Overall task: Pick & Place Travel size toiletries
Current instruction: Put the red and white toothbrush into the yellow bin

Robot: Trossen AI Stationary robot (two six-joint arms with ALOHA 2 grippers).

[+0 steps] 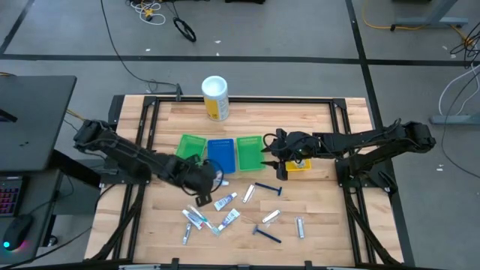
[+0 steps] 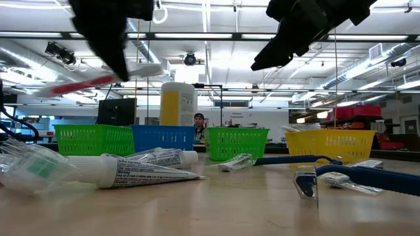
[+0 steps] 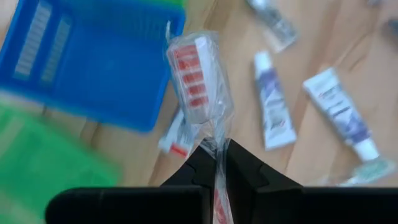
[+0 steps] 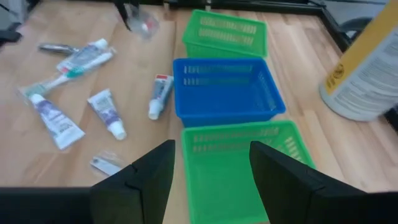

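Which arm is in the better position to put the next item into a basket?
The left. Its gripper is shut on a wrapped toothbrush right beside the blue basket. The right gripper is open and empty, above a green basket.

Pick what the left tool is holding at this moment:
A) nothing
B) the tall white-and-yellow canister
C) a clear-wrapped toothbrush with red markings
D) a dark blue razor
C: the left wrist view shows the left tool shut on the clear-wrapped toothbrush with red markings, lifted above the wooden table beside the blue plastic tray.
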